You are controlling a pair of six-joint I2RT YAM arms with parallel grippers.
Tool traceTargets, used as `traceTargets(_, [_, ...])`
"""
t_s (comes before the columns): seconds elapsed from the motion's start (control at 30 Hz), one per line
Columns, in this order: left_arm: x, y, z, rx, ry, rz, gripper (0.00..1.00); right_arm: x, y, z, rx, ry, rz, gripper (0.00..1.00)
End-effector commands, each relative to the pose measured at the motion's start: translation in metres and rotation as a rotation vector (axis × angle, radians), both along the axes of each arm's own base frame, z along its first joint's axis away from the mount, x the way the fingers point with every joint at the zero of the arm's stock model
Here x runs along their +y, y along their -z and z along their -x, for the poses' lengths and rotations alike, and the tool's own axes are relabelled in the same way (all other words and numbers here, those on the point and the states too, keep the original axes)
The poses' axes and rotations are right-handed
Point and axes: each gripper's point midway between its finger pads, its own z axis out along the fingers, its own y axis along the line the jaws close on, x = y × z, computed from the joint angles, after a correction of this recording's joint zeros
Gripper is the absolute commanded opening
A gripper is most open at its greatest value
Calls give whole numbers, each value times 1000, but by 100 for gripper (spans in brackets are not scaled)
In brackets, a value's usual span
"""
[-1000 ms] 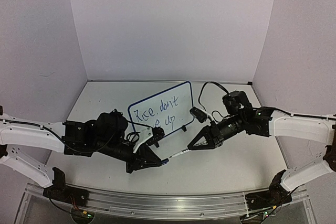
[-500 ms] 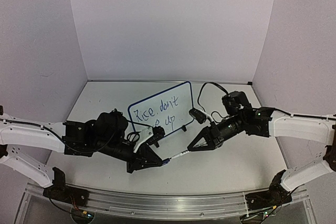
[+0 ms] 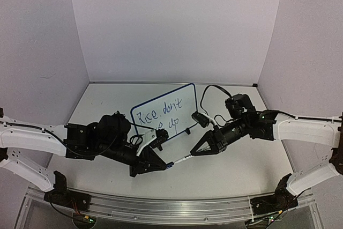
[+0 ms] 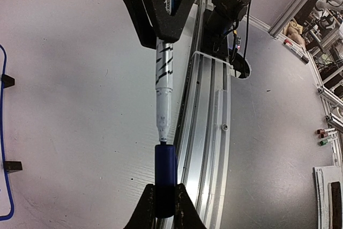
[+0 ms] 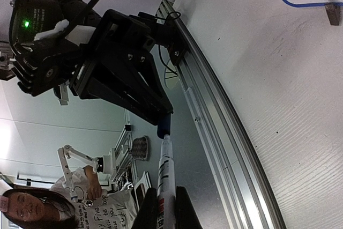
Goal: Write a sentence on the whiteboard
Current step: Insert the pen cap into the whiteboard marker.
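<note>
Left gripper (image 3: 161,165): low over the table (image 3: 241,170), fingers clamped on a blue cap (image 4: 165,170).
Whiteboard (image 3: 161,105): standing on the table just behind both grippers; sentence (image 3: 157,118) in two dark lines, its lower line partly hidden by the left arm.
Marker (image 4: 163,87): tip at the cap's mouth, perhaps just inside.
Right gripper (image 3: 194,153): closed around the marker's barrel.

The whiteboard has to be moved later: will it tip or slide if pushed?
It likely tips easily, since the whiteboard seems to stand on two small clip feet. It is probably light and stiff, being a thin framed panel.
</note>
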Motion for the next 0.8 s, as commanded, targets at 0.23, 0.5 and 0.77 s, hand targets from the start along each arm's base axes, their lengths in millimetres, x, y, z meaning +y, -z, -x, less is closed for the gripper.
traceTargets(0.23, [-11, -23, 2, -7, 21, 75, 0, 11, -23, -1, -58, -35, -78, 0])
traceTargets(0.5, [-14, -25, 2, -11, 32, 81, 0, 14, -30, 0, -66, -43, -95, 0])
traceTargets(0.77, [-16, -36, -1, -28, 15, 123, 0, 18, -27, 3, -64, -56, -94, 0])
